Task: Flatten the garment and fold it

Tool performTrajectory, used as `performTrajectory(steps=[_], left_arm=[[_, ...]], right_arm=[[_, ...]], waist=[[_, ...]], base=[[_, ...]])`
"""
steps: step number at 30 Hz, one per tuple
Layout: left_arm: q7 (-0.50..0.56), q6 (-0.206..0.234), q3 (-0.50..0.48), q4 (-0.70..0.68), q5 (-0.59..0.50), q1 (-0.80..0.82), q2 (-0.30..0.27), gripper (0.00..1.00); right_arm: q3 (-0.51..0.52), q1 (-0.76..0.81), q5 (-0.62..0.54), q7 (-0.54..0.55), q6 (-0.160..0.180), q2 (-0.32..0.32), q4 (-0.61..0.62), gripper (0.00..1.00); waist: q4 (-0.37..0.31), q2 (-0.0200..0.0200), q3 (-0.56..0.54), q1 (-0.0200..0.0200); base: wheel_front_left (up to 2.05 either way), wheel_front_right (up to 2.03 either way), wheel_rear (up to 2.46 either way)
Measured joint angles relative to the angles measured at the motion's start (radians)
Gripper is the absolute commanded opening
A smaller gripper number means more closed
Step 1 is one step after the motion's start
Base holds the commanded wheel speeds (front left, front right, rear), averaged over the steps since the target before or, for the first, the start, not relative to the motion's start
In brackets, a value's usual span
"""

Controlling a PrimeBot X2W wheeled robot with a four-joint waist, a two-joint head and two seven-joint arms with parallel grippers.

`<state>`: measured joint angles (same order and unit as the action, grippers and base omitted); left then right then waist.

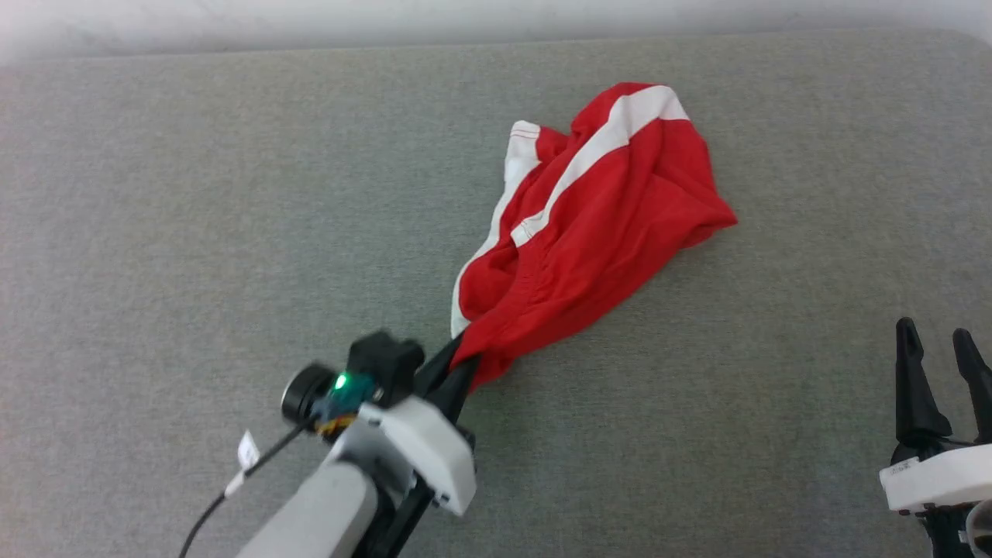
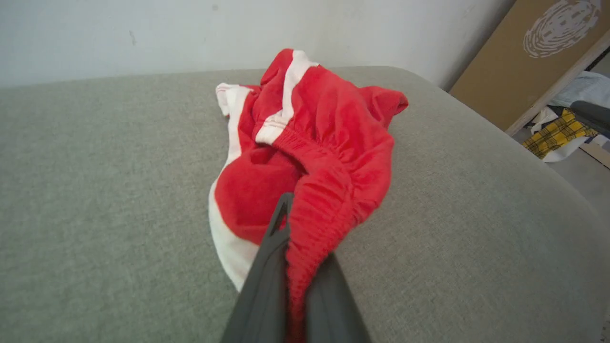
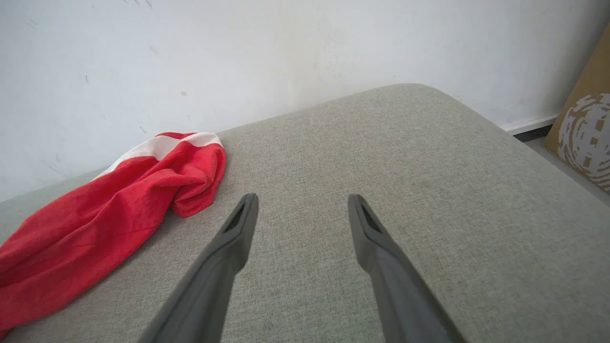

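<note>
A broad grey pad (image 1: 194,232) of coarse woven cloth, round-cornered, carries the garment (image 1: 597,225) mid-surface: soft red shorts, white-striped, crumpled in a heap. The left gripper (image 1: 463,363) pinches its gathered waistband (image 2: 324,190); the right gripper (image 1: 934,329) stands spread, empty, well apart.

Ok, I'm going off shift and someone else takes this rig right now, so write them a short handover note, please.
Left gripper: shut on the waistband of the red shorts.
Right gripper: open, empty, apart from the shorts.
Shorts: crumpled heap on the grey cushion.
Done: one grip taken. Left: spread flat, then fold.
</note>
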<state>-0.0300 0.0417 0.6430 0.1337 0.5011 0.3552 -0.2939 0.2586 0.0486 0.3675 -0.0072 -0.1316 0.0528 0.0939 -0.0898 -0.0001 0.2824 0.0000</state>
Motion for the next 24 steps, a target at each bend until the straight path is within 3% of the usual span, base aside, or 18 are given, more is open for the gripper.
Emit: performTrajectory(steps=[1, 7, 12, 18, 24], left_arm=[[-0.013, 0.011, -0.007, -0.005, 0.008, -0.032, -0.004, 1.00], [-0.080, 0.042, -0.056, -0.055, 0.068, -0.153, -0.018, 1.00], [-0.088, 0.063, -0.105, -0.152, 0.086, -0.154, -0.041, 1.00], [-0.022, 0.062, -0.079, -0.183, 0.072, -0.042, -0.030, 1.00], [0.115, 0.010, 0.028, -0.094, 0.063, 0.051, 0.018, 1.00]], right_arm=[[0.000, 0.000, 0.000, 0.006, 0.000, 0.000, 0.002, 1.00], [0.002, 0.000, -0.016, 0.025, 0.000, 0.000, 0.014, 1.00], [-0.001, 0.003, -0.024, 0.039, 0.000, 0.000, 0.023, 1.00], [-0.015, 0.004, -0.024, 0.042, 0.000, 0.000, 0.022, 1.00], [-0.031, 0.004, -0.024, 0.049, 0.000, 0.000, 0.020, 1.00]], waist=[[0.007, 0.0000, 0.001, 0.0000], [0.048, 0.0000, -0.004, 0.0000], [0.073, 0.0000, -0.023, -0.0001], [0.084, 0.0000, -0.042, -0.0001], [0.064, 0.0001, -0.040, -0.0001]], base=[[0.00, 0.00, 0.00], [0.00, 0.00, 0.00], [0.00, 0.00, 0.00], [0.00, 0.00, 0.00], [0.00, 0.00, 0.00]])
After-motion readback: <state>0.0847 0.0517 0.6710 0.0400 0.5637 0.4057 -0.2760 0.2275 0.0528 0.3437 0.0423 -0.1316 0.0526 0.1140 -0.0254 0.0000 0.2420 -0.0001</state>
